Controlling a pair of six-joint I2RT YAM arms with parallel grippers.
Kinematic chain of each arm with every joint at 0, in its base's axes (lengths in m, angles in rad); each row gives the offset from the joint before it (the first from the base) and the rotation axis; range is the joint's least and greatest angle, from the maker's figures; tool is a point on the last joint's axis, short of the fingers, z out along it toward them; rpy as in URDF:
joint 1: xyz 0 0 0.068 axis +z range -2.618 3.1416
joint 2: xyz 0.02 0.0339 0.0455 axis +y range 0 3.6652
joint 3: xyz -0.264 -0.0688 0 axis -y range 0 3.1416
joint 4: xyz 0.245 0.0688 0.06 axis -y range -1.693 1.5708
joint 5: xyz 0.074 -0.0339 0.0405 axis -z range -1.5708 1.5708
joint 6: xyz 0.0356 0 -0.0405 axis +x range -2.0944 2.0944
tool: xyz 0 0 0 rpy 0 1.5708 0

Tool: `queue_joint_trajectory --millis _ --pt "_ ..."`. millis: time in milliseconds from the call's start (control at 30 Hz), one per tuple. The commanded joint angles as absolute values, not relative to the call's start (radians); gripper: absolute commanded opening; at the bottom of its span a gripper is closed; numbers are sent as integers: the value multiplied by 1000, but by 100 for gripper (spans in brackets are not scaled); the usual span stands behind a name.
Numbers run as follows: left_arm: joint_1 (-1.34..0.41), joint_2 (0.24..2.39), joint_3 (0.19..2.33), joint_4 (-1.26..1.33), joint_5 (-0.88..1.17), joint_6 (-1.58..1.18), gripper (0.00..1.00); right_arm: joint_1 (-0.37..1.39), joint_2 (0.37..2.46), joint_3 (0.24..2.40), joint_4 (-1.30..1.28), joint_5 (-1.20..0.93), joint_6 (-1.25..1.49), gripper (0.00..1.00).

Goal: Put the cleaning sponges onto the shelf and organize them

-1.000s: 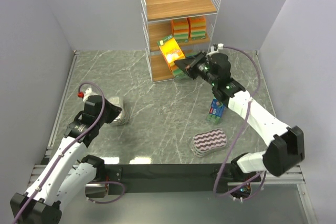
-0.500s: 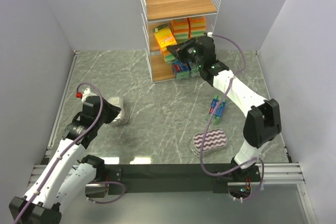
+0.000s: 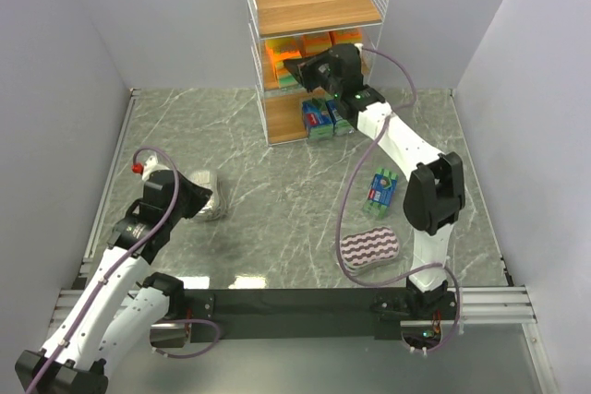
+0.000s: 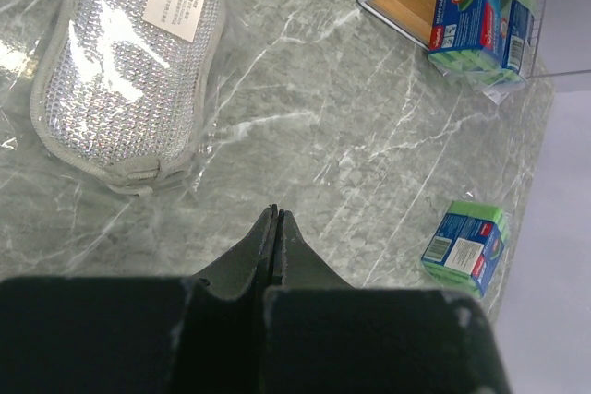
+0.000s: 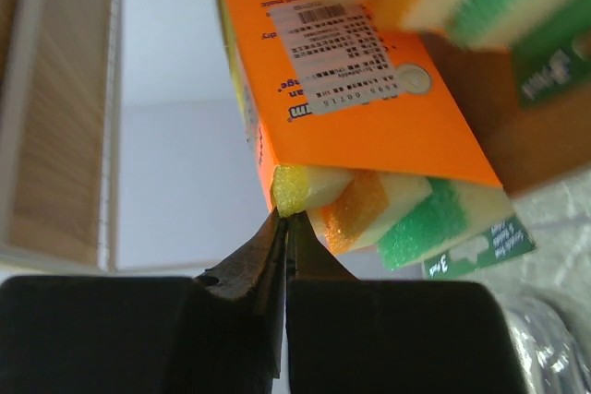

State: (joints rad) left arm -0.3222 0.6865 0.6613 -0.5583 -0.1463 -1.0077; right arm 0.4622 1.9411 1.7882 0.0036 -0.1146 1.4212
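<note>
Cleaning sponges are split between the shelf [image 3: 314, 6] and the table [image 3: 277, 173], so here's what my feeds show. My right gripper [image 5: 282, 217] has its fingers squeezed together on the yellow corner of an orange-yellow pack [image 5: 360, 89], so it's pinching it by that corner. On the top cam that pack is up at the left side of the middle tier, tilted, with the right arm stretched way out toward the rack. I can't tell from either cam whether the pack is actually resting on the wood. Two other orange-yellow packs [image 3: 318, 41] sit further right on the same tier. The bottom tier has two blue-green packs [image 3: 319, 118] standing side by side. A third blue-green pack [image 3: 380, 189] lies on the table on the right, well apart from the shelf. The purple-white wavy oval [image 3: 369, 251] lies nearer the arm bases than that one. Over on the left the silvery-grey oval [image 4: 125, 71] lies flat in its clear wrap, label up. My left gripper [image 4: 277, 219] is near it with its fingers pressed tight together and nothing between them. On the wrist cam the tips are clear of the wrap and sit over bare marble
</note>
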Motion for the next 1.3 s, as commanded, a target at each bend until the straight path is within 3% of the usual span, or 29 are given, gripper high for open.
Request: queue_joint_trajectory --millis 0,167,1067,1133,1267 --pt "-324 672 653 -546 -137 -1006 1 460 1973 1894 -18 -54 1428 0" --pt "-324 673 650 -543 -141 -1003 1 451 2069 2049 -75 -100 1407 0" --pt "-324 669 649 -554 -143 -1006 1 397 2134 2088 -54 -124 1370 0" --pt "-324 667 650 -558 -144 -1005 1 397 2140 2095 -55 -130 1364 5" --pt "-324 661 652 -561 -149 -1005 1 397 2134 2100 -58 -143 1344 29"
